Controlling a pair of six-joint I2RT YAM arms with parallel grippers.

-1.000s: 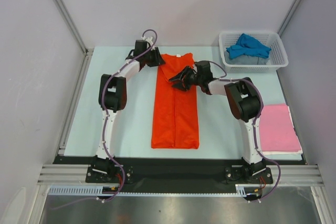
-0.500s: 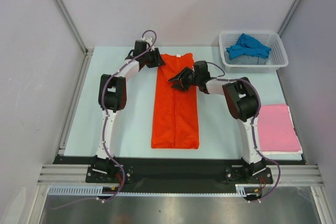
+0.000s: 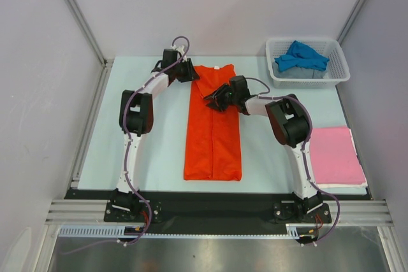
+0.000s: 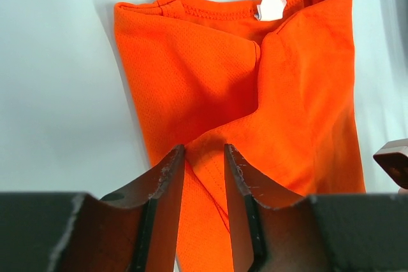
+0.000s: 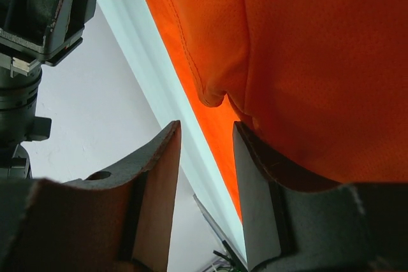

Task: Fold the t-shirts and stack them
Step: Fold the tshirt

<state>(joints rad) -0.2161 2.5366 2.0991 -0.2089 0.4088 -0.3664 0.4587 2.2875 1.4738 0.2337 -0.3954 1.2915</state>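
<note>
L gripper (image 4: 203,151) & R gripper (image 5: 205,128) over orange-red t-shirt (image 3: 213,138), near collar end.
Both part-open: L astride a fold, R gripping nothing.

Open table (image 3: 159,148) left of the orange-red t-shirt (image 3: 213,144); white basket (image 3: 306,80) far right, pink t-shirt (image 3: 338,156) near right.

Stretched far forward, bent inward toward each other. At left gripper (image 3: 189,72) (image 4: 204,155), tips aimed right, jaws narrowly apart. At right gripper (image 3: 213,100) (image 5: 205,133), tips aimed left, jaws parted slightly wider.
</note>
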